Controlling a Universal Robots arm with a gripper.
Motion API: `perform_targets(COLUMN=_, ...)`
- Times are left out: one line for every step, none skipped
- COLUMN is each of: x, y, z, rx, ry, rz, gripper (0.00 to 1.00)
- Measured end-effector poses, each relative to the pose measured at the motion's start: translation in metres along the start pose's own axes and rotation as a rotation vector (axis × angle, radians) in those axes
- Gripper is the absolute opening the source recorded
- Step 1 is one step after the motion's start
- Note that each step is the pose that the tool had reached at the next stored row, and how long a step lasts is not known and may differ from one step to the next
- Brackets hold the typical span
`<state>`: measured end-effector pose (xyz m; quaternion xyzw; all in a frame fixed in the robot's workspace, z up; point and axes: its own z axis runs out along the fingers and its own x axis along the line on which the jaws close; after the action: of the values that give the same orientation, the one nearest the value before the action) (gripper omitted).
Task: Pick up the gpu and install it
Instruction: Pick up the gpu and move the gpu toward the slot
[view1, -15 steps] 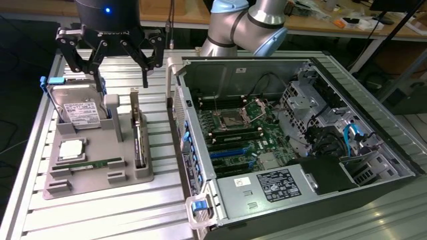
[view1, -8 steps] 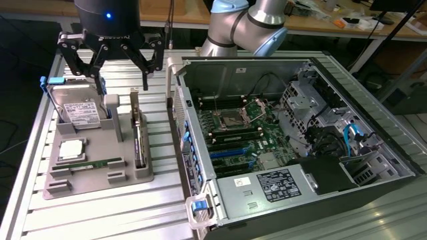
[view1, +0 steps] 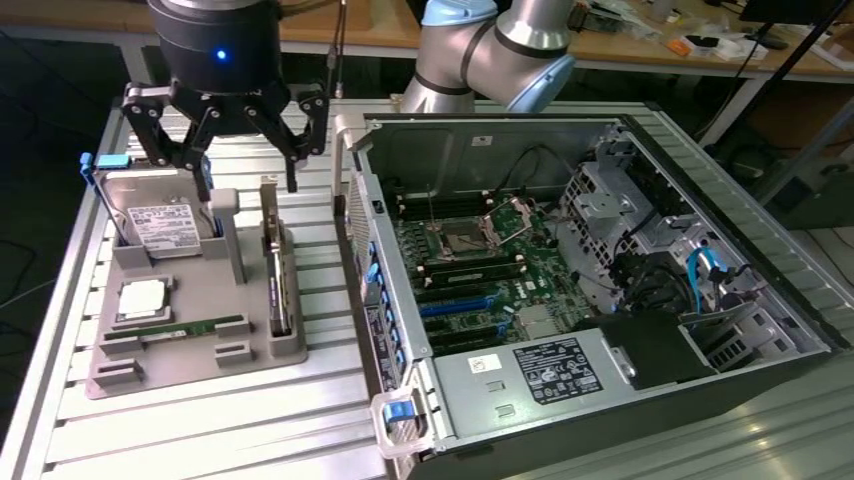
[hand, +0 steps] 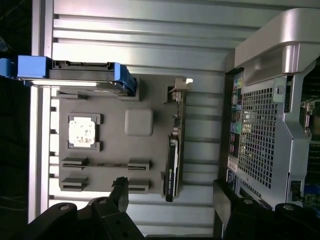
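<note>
- Gripper (view1: 227, 150) on the silver-grey robot arm (view1: 494, 45): black, its fingers spread wide with nothing between them. We see it hanging above the grey plastic holder tray (view1: 174, 367), touching none of the parts.
- We find the gpu (view1: 276, 265), a thin flat dark circuit card with a silver metal end bracket. It stands on its long edge in a tray slot on the side nearest the open computer case (view1: 467, 150).
- In the wrist view the gpu (hand: 172, 167) appears edge-on between 2 black fingers (hand: 120, 187), and neither touches it.
- A silver hard drive with a white label (view1: 160, 220) stands upright in a blue carrier at the tray's end beneath the gripper.
- 1 square silver processor chip (view1: 143, 298) and 1 narrow green memory stick (view1: 194, 327) lie in other tray pockets.
- Tray and case rest on a ribbed aluminium table (view1: 200, 440).
</note>
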<state>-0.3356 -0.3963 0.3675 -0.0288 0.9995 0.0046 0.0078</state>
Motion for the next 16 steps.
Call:
perform_targets(x=0.000, y=0.0000, z=0.0018, rx=0.0000, ry=0.0000, rz=0.000, gripper=0.78)
perform_targets(x=0.000, y=0.0000, z=0.0049, rx=0.0001, ry=0.0000, rz=0.000, gripper=0.78)
perform_targets(x=0.000, y=-0.0001, z=0.0074, rx=0.0000, ry=0.0000, rz=0.000, gripper=0.78)
perform_targets(x=0.000, y=-0.0001, z=0.0097, rx=0.0000, ry=0.0000, rz=0.000, gripper=0.78)
perform_targets(x=0.000, y=-0.0001, z=0.0115, rx=0.0000, ry=0.0000, rz=0.000, gripper=0.78)
perform_targets(x=0.000, y=-0.0002, z=0.0135, rx=0.0000, ry=-0.0001, rz=0.000, gripper=0.78)
perform_targets(x=0.000, y=-0.0011, z=0.0159, rx=0.0000, ry=-0.0001, rz=0.000, gripper=0.78)
perform_targets(x=0.000, y=-0.0020, z=0.0177, rx=0.0000, ry=-0.0001, rz=0.000, gripper=0.78)
perform_targets(x=0.001, y=-0.0030, z=0.0197, rx=0.0000, ry=0.0000, rz=0.000, gripper=0.78)
perform_targets(x=0.001, y=-0.0037, z=0.0215, rx=0.0000, ry=-0.0001, rz=0.000, gripper=0.78)
perform_targets(x=0.001, y=-0.0047, z=0.0237, rx=0.0000, ry=-0.0001, rz=0.000, gripper=0.78)
perform_targets(x=0.001, y=-0.0055, z=0.0256, rx=-0.0001, ry=-0.0001, rz=0.000, gripper=0.78)
perform_targets(x=0.001, y=-0.0073, z=0.0294, rx=0.0000, ry=0.0000, rz=0.000, gripper=0.78)
perform_targets(x=0.001, y=-0.0084, z=0.0313, rx=0.0000, ry=0.0000, rz=0.000, gripper=0.78)
perform_targets(x=0.001, y=-0.0095, z=0.0332, rx=0.0000, ry=0.0000, rz=0.000, gripper=0.78)
perform_targets(x=0.001, y=-0.0110, z=0.0358, rx=0.0000, ry=-0.0001, rz=0.000, gripper=0.78)
